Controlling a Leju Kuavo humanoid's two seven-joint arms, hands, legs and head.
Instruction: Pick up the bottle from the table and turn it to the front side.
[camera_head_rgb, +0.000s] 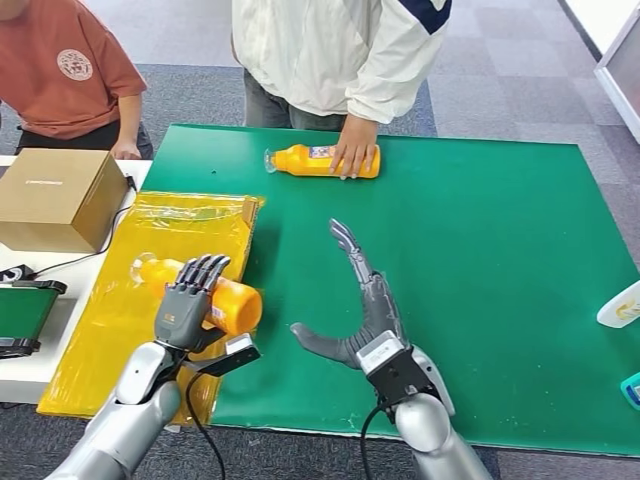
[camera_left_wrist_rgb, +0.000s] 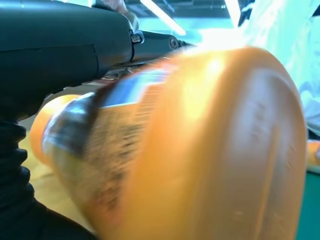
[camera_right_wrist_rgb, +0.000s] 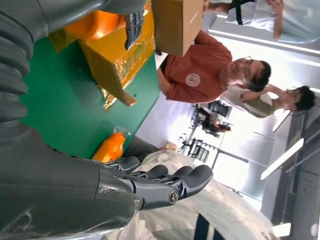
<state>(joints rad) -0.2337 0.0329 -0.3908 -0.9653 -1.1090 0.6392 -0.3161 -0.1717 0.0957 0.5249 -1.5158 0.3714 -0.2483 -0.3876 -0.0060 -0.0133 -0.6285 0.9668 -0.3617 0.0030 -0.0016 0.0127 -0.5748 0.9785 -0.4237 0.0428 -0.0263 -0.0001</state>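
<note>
Both arms reach forward: we see the left robot hand (camera_head_rgb: 189, 297) gripping an orange bottle (camera_head_rgb: 235, 307); the right robot hand (camera_head_rgb: 361, 305) hovers open above the green surface (camera_head_rgb: 490, 280).

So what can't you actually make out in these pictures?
- Held bottle: its label; the left hand covers it in the head view, and the left wrist view is blurred.
- Far bottle: its label is too small, and a person's hand lies on it.
- White thing and teal thing: cut off by the head view's right edge.
- Right hand: its palm faces away.
</note>
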